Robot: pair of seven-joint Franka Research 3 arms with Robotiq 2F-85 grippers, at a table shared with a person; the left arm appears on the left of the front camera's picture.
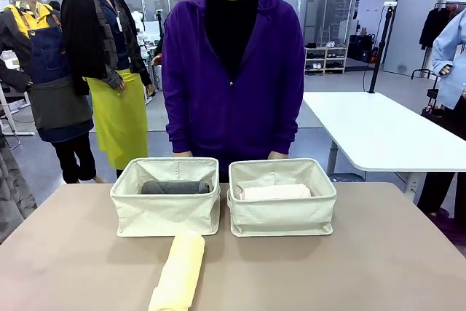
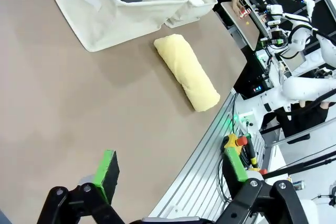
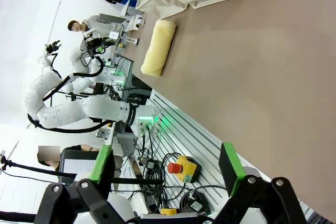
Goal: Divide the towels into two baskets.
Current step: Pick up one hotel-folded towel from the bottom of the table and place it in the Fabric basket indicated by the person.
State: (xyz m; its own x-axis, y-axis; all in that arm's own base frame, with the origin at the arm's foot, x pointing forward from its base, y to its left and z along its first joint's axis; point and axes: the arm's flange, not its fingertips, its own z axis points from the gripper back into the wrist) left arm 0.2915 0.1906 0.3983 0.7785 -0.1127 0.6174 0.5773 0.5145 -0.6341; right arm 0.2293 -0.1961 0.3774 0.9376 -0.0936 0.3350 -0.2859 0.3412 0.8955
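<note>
Fingers of both arms stand released, with nothing between the pads. The left fingers (image 2: 106, 174) hang above the near edge of the worktop (image 1: 364, 267). The right fingers (image 3: 102, 163) hang beyond that edge, over the rig's rail.

Two baskets stand side by side at the far part of the worktop, their inner walls close together.
- Left basket (image 1: 165, 216): holds the grey towel (image 1: 175, 188), lying crosswise.
- Right basket (image 1: 282, 216): holds a pale towel (image 1: 277, 192), lying crosswise. A paler fold shows behind it; whether this is a second towel cannot be told.

The yellow towel (image 1: 178, 271) lies on the worktop outside both baskets, lengthwise toward the robot, its far end just beside the left basket's front wall.

A person (image 1: 233, 71) stands close behind the baskets.
</note>
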